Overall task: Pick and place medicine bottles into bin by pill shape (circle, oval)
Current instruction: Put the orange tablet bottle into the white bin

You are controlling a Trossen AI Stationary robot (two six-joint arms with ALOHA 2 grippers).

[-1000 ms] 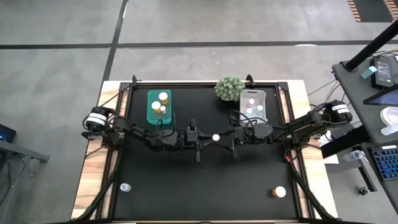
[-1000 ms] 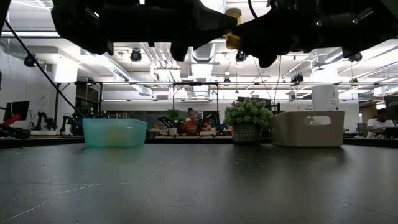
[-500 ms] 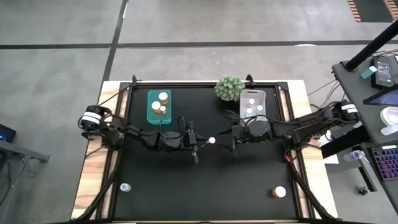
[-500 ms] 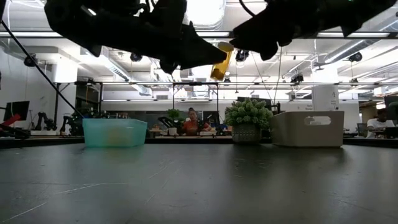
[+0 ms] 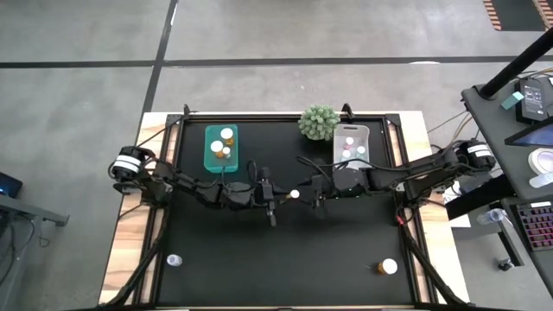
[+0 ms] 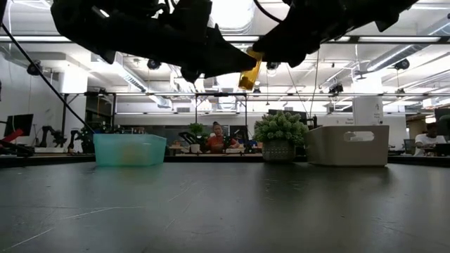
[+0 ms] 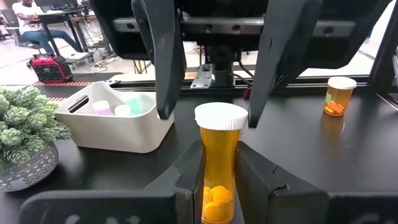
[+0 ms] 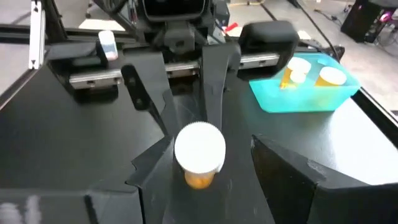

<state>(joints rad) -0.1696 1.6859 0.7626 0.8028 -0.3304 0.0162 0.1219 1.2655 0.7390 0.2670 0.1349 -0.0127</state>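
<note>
An amber medicine bottle (image 7: 217,168) with a white cap (image 5: 295,193) hangs in the air over the middle of the table, with my left gripper (image 7: 219,165) shut on it. My right gripper (image 8: 208,158) faces it from the table's right, open. Its fingers (image 7: 163,62) stand on either side of the cap, with a gap on each side. In the low view the bottle (image 6: 248,70) slants, its upper end hidden behind the right gripper. Two more bottles stand on the table near its front edge, a pale one (image 5: 174,259) at the left and an amber one (image 5: 386,268) at the right. My left gripper pinches the bottle's amber body (image 7: 214,186), below the cap, between its two fingers (image 7: 186,171). The fingers slant downward from the table's left and lie across the bottle. The bottle is lifted clear of the table and slants, cap end up and toward the right arm.
A teal bin (image 5: 210,149) holding bottles stands at the back left. A pale bin (image 5: 352,131) with bottles stands at the back right, with a spiky green plant ball (image 5: 318,122) beside it. Both arms stretch across the table's middle.
My left gripper has tipped downward and sunk a little; the bottle it holds has gone from nearly upright to slanting and hangs lower. My right gripper has risen, tipped downward and come toward the table's left, so its fingers now flank the bottle's cap.
</note>
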